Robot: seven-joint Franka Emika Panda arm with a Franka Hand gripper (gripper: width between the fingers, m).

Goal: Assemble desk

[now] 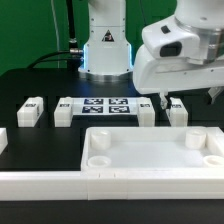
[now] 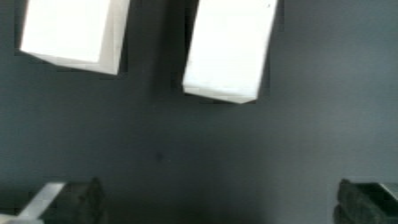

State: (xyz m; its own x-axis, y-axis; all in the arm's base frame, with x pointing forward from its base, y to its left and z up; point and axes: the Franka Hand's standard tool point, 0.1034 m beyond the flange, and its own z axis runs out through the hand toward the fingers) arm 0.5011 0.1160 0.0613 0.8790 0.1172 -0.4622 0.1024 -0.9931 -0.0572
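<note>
You have nothing joined yet: the desk slab (image 1: pixel 150 150) lies by the table's (image 1: pixel 40 80) near edge, sockets empty, four legs (image 1: pixel 178 113) loose mid-table, your gripper (image 1: pixel 165 100) hovering wide open, empty, above two.

You see two white square posts side by side on the dark table (image 2: pixel 196 140), a gap between them: the first leg (image 2: pixel 75 35) and the second leg (image 2: pixel 231 50). Your gripper (image 2: pixel 217 200) stands wide, its fingers (image 2: pixel 63 198) well apart over bare tabletop, touching neither leg
</note>
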